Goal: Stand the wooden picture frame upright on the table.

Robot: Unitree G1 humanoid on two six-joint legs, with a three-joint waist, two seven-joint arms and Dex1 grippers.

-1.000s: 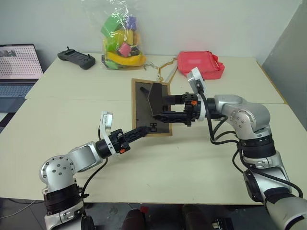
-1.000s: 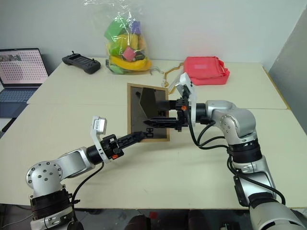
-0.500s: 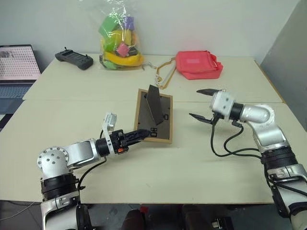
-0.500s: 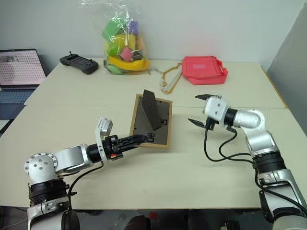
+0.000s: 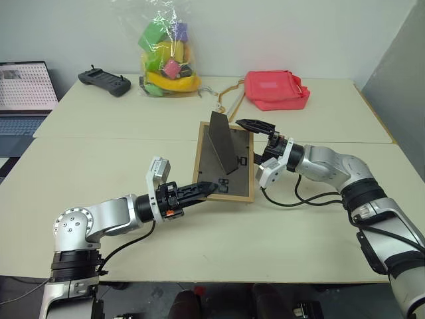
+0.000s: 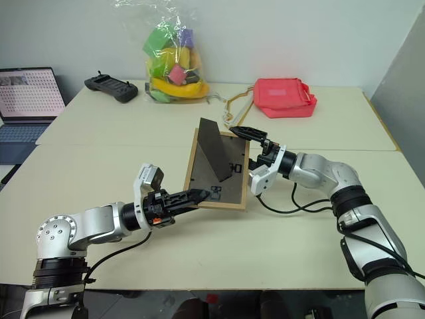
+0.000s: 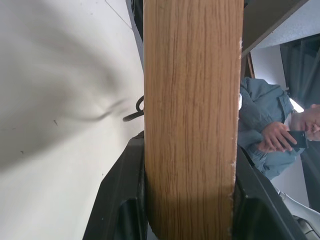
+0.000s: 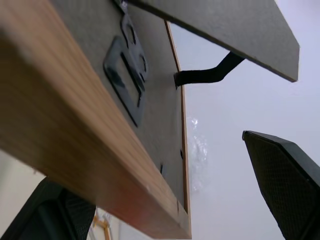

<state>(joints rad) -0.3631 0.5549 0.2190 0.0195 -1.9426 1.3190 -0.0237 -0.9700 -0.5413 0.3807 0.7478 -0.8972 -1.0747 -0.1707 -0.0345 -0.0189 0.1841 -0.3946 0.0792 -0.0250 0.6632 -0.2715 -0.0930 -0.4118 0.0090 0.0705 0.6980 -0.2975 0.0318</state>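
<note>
The wooden picture frame [image 5: 211,169] is held back-up just above the table [image 5: 299,219] at mid-table, its dark stand [image 5: 222,141] folded out and pointing up. My left gripper [image 5: 202,191] is shut on the frame's near edge; in the left wrist view the light-wood edge [image 7: 190,100] sits clamped between both fingers [image 7: 125,200]. My right gripper [image 5: 255,142] is open at the frame's right edge. In the right wrist view the wooden edge [image 8: 75,135] runs between its spread fingers [image 8: 285,175], with no contact visible.
A red pouch [image 5: 275,90] lies at the back right, with a yellow strap [image 5: 229,100] beside it. A bag of coloured toys [image 5: 169,60], a black controller [image 5: 105,80] and a laptop [image 5: 23,90] line the back left. A person [image 7: 265,140] is visible in the left wrist view.
My right gripper left the stand, swung out to the right, then came back rolled over to straddle the frame's right edge. The left gripper kept its hold while the frame turned slightly.
</note>
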